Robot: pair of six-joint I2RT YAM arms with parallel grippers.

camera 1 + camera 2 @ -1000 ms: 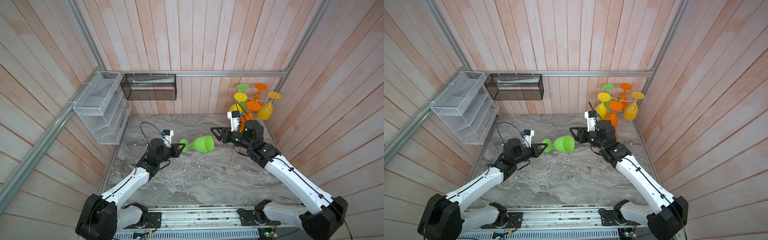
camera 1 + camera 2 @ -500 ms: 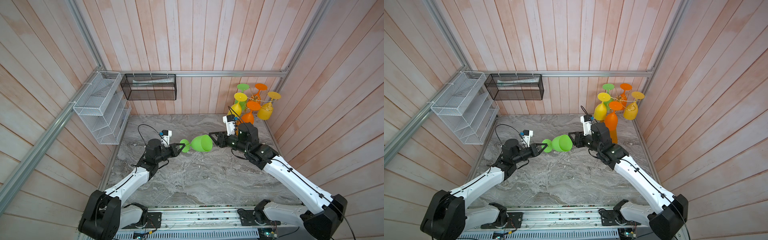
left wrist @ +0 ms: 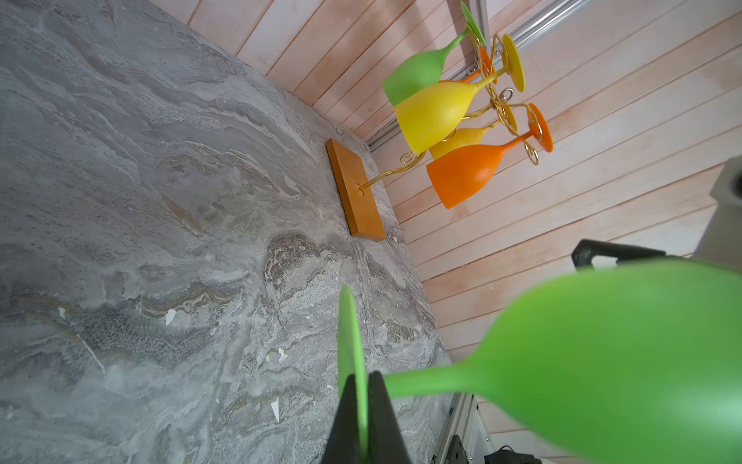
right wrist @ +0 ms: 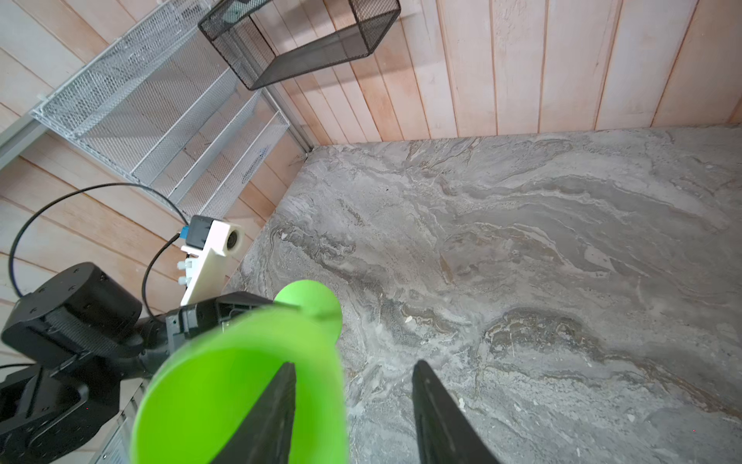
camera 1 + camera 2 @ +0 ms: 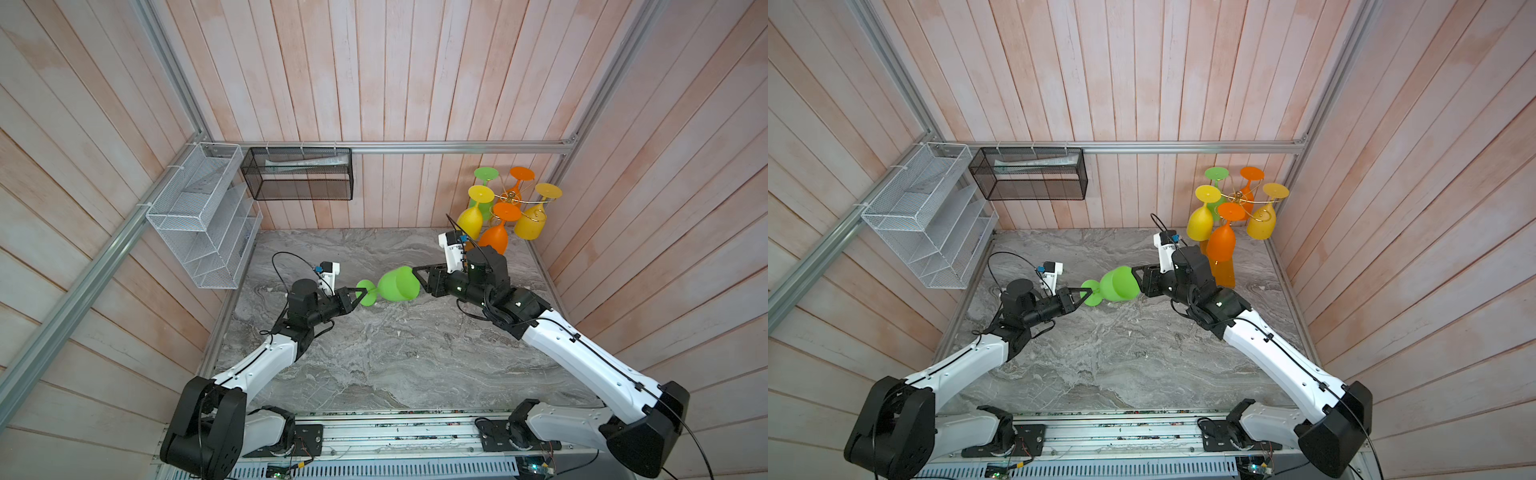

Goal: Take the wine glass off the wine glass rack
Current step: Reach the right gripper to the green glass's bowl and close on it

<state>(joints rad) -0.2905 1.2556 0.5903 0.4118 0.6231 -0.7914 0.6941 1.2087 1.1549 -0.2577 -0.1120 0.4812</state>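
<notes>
Green plastic wine glass (image 5: 399, 284) sideways, well clear of gold-wire wine glass rack (image 3: 355, 193). Left gripper (image 3: 361, 379) pinches its foot; right gripper (image 4: 353, 367) spread astride the rim. Close right gently before releasing left.

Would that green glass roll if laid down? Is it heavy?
Probably light: the left gripper holds the green wine glass sideways, pinching only its foot. Laid down, its round bowl would likely roll. Matte surface, probably not slippery.
</notes>
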